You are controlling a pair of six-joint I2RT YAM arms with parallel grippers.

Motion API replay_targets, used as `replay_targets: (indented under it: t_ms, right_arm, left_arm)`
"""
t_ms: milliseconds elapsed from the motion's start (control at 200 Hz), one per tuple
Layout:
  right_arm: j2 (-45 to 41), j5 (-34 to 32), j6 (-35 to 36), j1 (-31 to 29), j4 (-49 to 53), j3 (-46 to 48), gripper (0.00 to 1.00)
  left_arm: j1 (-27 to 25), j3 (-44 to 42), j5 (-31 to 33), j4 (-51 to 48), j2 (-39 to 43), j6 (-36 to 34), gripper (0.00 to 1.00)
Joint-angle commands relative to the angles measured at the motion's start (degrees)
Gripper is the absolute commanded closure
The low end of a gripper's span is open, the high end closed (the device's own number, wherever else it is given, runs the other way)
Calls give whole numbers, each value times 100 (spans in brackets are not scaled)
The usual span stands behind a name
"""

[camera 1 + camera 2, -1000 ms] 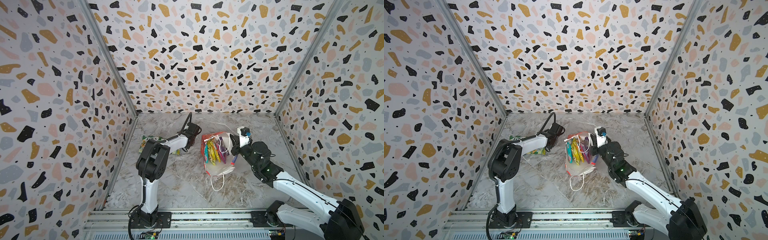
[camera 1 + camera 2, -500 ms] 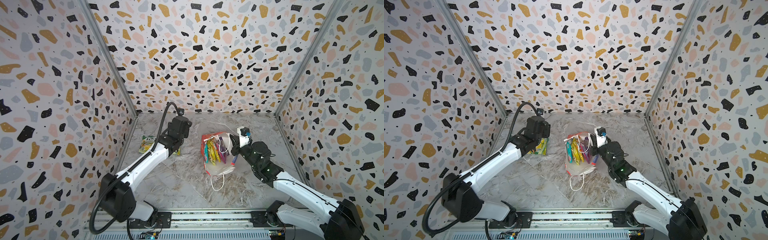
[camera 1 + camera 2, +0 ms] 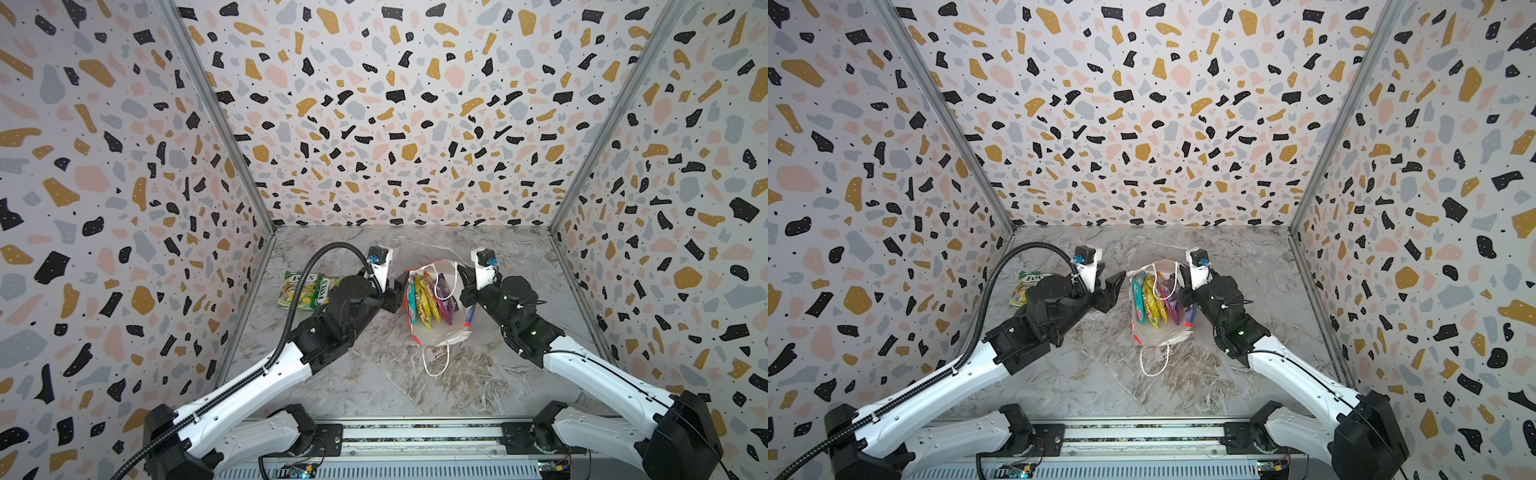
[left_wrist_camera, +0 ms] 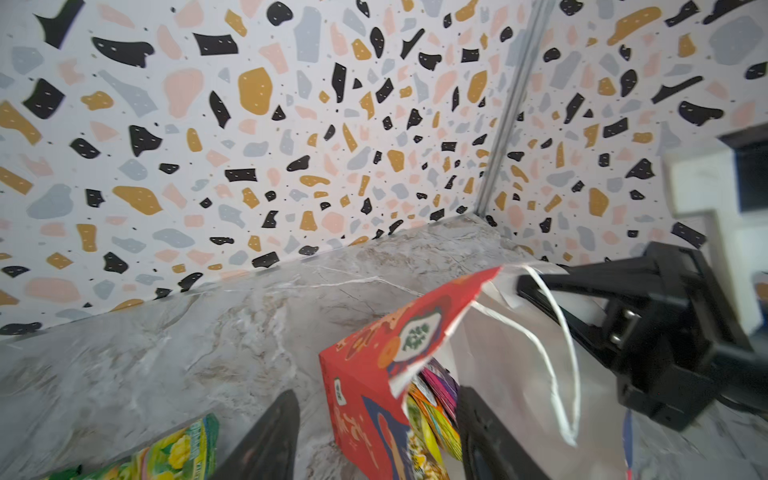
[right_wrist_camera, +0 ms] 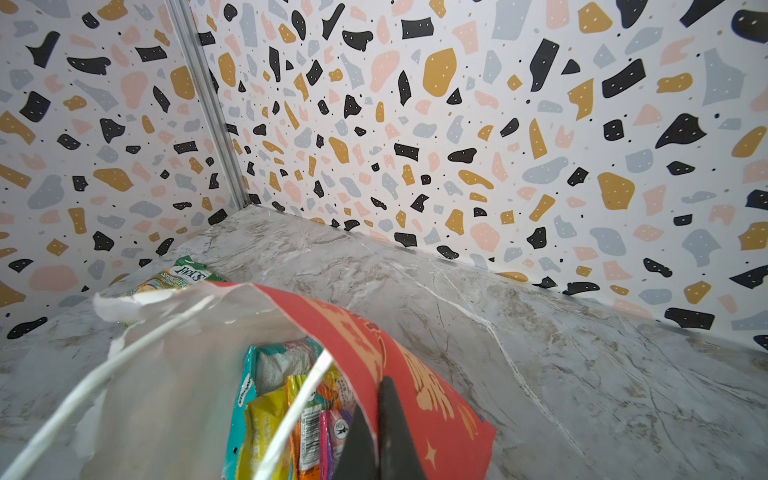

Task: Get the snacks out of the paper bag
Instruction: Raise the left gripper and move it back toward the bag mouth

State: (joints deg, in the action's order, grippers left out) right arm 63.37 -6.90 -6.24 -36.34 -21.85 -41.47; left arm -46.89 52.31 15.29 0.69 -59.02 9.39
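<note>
The red paper bag stands mid-table with its mouth open upward. Teal, yellow and purple snacks stand upright inside; an orange one shows in the right wrist view. My right gripper is shut on the bag's right wall. My left gripper is open and empty, right beside the bag's left wall. Two green-yellow FOX'S packets lie flat on the table, left of the left gripper.
One white cord handle trails on the marble table in front of the bag. Terrazzo walls close in the left, back and right sides. The left arm's black cable arches above the FOX'S packets. A metal rail runs along the front.
The left arm has swung round from over the FOX'S packets, and its open gripper now sits against the bag's left side. The right gripper and the bag have not moved.
</note>
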Motion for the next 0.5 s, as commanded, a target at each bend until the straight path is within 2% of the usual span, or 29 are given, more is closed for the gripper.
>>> replay_targets:
  t_ms: [0, 185, 315, 425, 491]
  right_arm:
    - [151, -63, -52, 30, -31, -237, 100]
    - [126, -16, -47, 30, -180, -173, 100]
    - [192, -1, -32, 30, -117, -247, 100]
    - [135, 28, -52, 26, -130, -193, 100]
    - [88, -43, -27, 29, -78, -223, 100]
  left_arm:
    - [-70, -222, -367, 492, 116, -283, 39]
    - [-252, -400, -647, 450, 153, -451, 35]
    - [-296, -568, -887, 587, 208, -447, 28]
    - [-312, -784, -1106, 785, 351, -451, 13]
    - [-331, -830, -1191, 847, 416, -425, 12]
